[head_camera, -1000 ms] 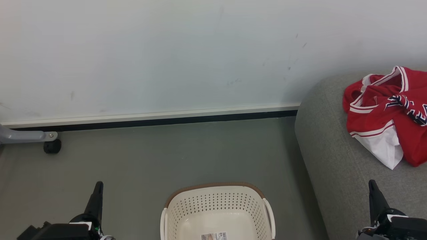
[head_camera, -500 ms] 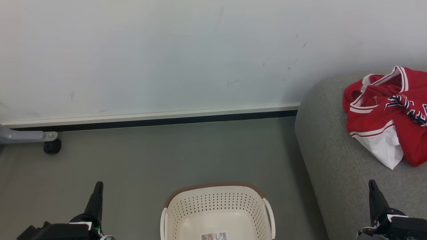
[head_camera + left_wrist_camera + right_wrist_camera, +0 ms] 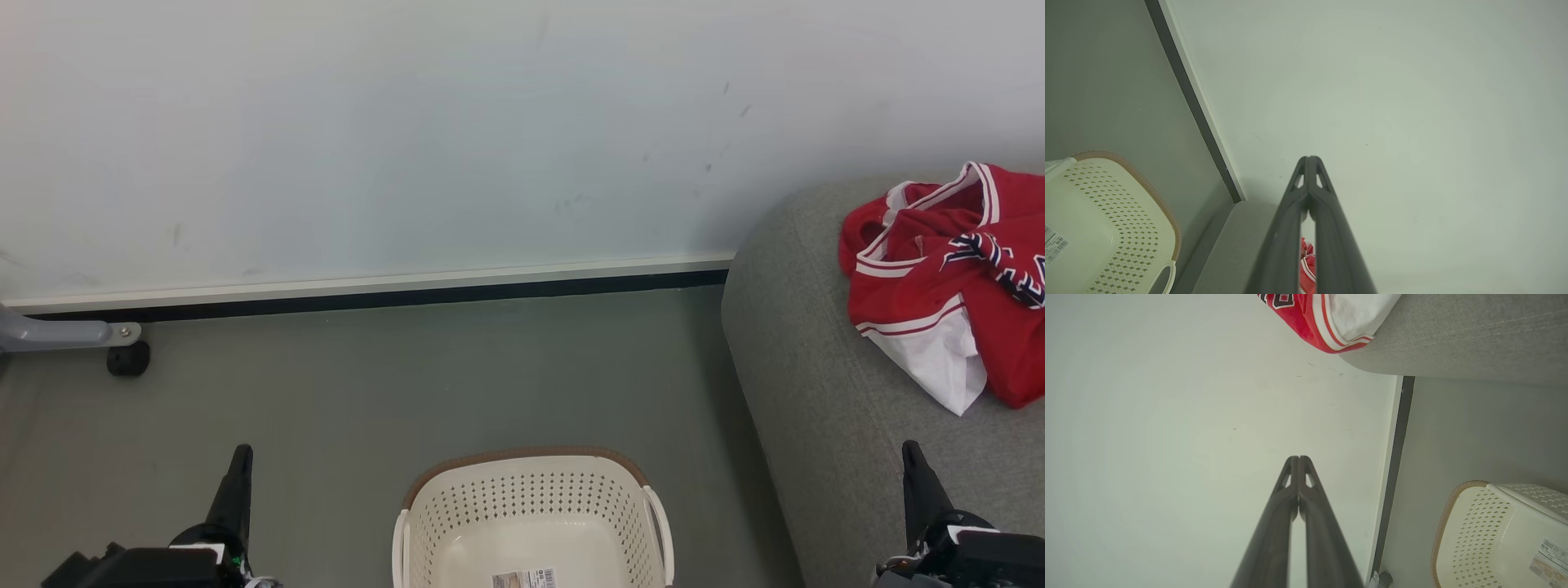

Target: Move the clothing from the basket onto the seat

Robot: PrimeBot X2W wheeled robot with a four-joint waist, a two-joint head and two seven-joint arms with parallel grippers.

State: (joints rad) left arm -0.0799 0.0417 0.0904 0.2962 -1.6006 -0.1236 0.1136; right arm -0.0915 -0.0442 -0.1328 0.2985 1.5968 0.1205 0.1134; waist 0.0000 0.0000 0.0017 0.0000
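Left gripper [image 3: 242,454] and right gripper [image 3: 912,454] have their long dark fingers pressed tip to tip, gripping nothing, parked low either side of the cream-white perforated plastic basket with brown rim [image 3: 531,498], whose floor holds just a label sticker [image 3: 525,579]. Red sports clothing with white trim and navy lettering [image 3: 931,286] lies bunched on the large grey fabric seat [image 3: 808,384], well apart from the basket. Nothing has shifted over the last second, so the task looks done.

We see the basket [image 3: 531,500] at six o'clock as smooth, faintly glossy cream plastic, its label [image 3: 526,579] paper. At three o'clock the seat [image 3: 804,376] wears coarse matt grey cloth, and the clothing [image 3: 922,286] on it is soft red fabric.
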